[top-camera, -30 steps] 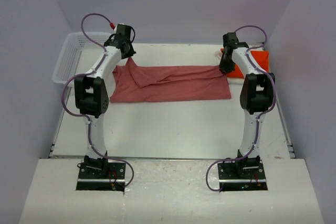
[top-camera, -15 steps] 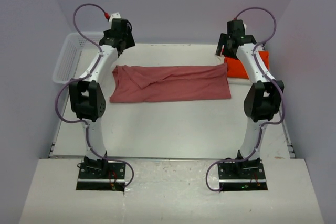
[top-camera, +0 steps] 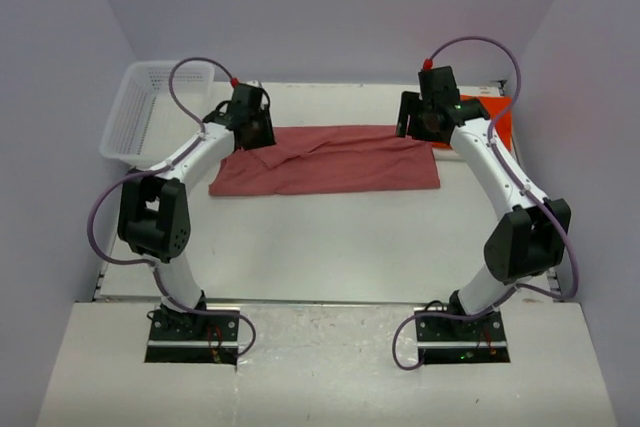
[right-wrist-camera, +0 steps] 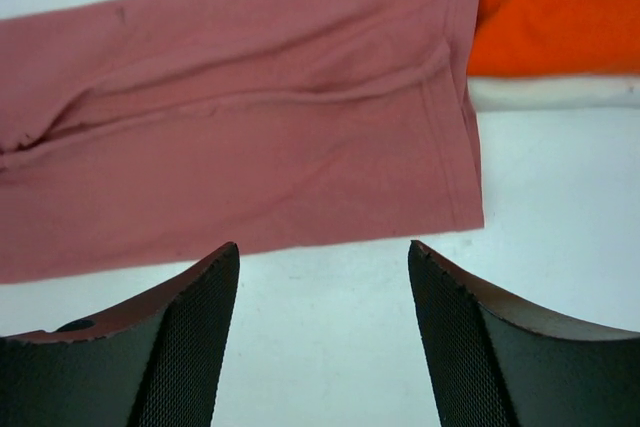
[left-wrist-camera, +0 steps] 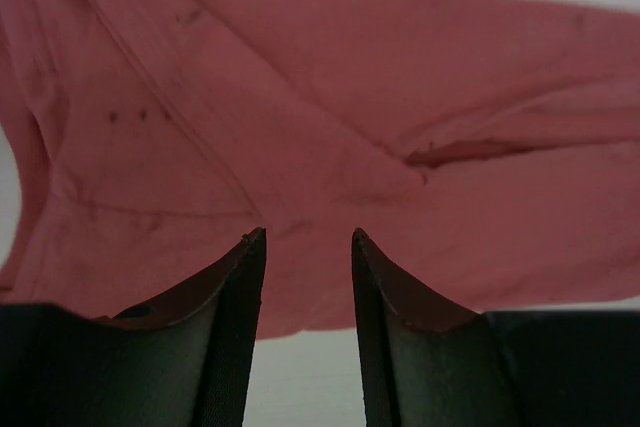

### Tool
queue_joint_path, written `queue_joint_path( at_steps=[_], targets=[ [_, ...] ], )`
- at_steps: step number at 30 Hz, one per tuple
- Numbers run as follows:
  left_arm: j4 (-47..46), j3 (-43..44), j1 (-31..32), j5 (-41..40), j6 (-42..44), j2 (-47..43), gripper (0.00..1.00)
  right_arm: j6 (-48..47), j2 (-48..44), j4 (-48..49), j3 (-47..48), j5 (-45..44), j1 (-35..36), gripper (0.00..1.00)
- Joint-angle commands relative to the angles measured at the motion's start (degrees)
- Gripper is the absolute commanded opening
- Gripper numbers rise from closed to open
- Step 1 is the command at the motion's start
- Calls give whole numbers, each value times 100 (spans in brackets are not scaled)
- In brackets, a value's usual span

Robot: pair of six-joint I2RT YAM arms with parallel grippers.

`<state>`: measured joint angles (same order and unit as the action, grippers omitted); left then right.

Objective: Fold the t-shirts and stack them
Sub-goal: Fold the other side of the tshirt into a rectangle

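Lying flat, rose-red t-shirt, creased long band

One t-shirt between basket and shirt pile

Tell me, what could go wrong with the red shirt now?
The rose-red t-shirt has a rumpled ridge near the open left gripper; folding over it may leave a lumpy fold. The orange t-shirt lies right beside its other end, so the open right gripper might pinch both.
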<state>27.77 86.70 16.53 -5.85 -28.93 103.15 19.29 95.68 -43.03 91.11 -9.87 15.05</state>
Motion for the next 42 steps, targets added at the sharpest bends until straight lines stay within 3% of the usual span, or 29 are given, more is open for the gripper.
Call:
queue_joint_path(
  at_steps=[1,12,31,42],
  targets=[
    [-219,-635,139,67,-69,-305,41,110,-672,259,-339,213,24,70],
    [-290,-698,368,-320,36,151,41,66,-1218,365,-752,328,33,71],
    [-175,-338,368,-549,80,987,41,40,-999,418,-726,390,42,72],
    [-210,-241,368,-426,54,1198,29,49,-972,462,-814,389,33,72]
  ],
)
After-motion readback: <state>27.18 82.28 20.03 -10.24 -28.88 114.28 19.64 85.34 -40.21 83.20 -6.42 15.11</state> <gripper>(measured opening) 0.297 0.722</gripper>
